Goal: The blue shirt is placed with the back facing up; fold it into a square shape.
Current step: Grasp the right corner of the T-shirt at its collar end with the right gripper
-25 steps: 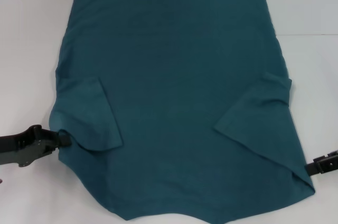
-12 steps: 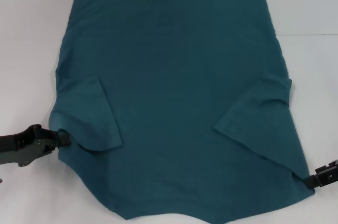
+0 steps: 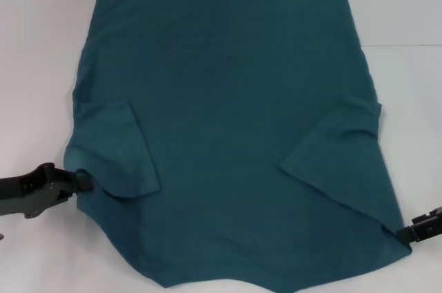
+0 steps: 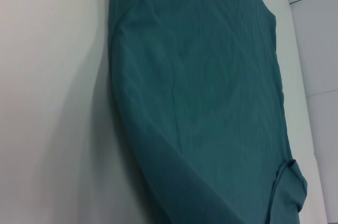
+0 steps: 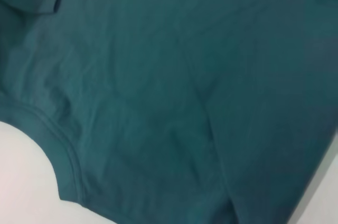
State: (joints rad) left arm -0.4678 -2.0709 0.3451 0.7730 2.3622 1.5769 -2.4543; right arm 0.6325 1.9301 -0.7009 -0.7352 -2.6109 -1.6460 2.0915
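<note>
- The right gripper (image 3: 407, 232) has slid a bit lower along the shirt's right corner since a second ago; the left gripper (image 3: 81, 181) has stayed put.
- The left gripper is at the shirt's left edge, by the folded-in sleeve. It is pinching the cloth; you cannot tell if the right gripper is.
- The blue shirt (image 3: 228, 134) lies spread flat on the white table (image 3: 41, 44), soft and smooth, both sleeves folded in.
- Its near edge is almost all in view.

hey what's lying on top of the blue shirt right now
Only its own two sleeves, folded inward over the blue shirt. The left gripper and right gripper meet its near edges. Whatever lies beneath the cloth is hidden.
</note>
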